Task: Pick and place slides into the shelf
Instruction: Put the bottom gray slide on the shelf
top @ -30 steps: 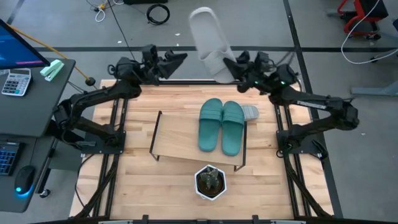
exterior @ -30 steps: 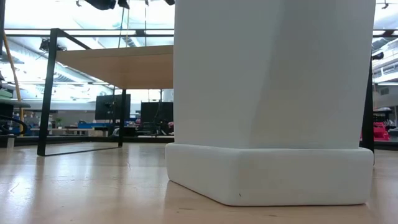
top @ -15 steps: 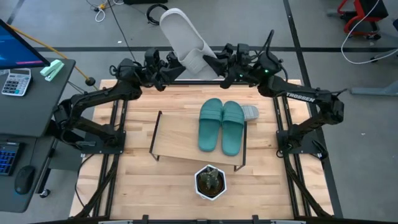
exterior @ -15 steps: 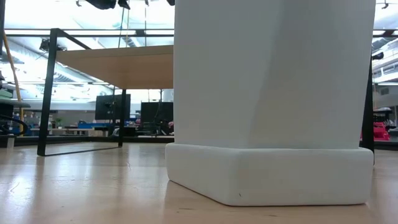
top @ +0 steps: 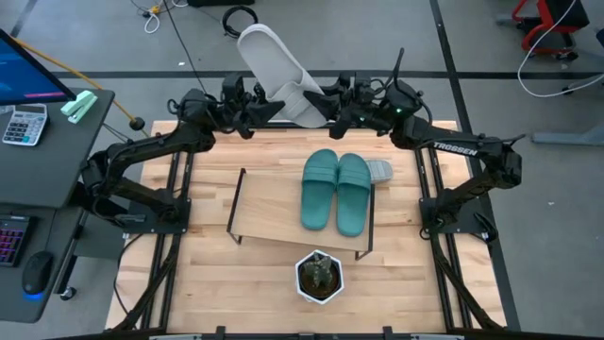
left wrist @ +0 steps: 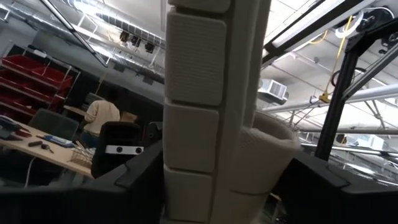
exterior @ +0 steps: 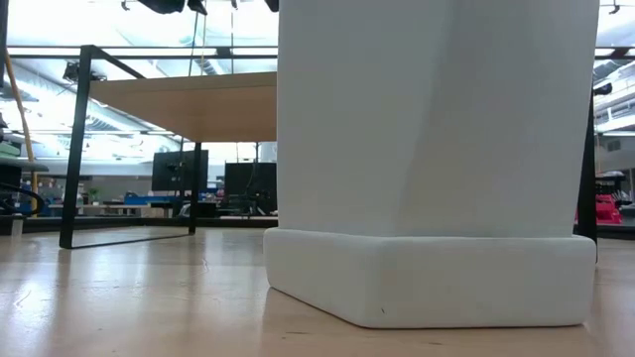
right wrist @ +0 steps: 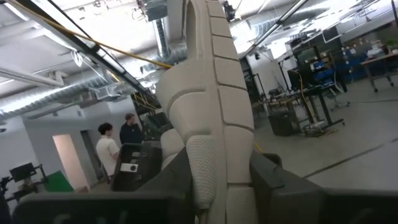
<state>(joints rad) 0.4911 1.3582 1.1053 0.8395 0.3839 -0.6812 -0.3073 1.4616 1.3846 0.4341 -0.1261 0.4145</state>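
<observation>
Two teal-green slides (top: pixel 337 190) are already set side by side on the shelf (top: pixel 269 212), on its right half. One light grey slide (top: pixel 277 72) is held up in the air at the far edge of the counter (top: pixel 203 274), between both arms. It is gripped at the strap end by the right gripper (top: pixel 326 104), whose jaws are clenched on it. The left gripper (top: pixel 262 110) is right next to the same slide, with the slide between its jaws, as the left wrist view shows. Whether those jaws press on it or are loose cannot be told. It looks like a pass from one arm to the other.

Another light grey slide (top: pixel 379 171) is seen on the counter, peeking out just past the right side of the shelf. So half of the job looks done, and two grey slides are left to be placed. The bare left half of the shelf looks ready for them.

A small potted plant (top: pixel 319 275) in a white pot is seen in front of the shelf. The word TROSSEN is printed in white on the right arm (top: pixel 458 148). No other writing can be read.
</observation>
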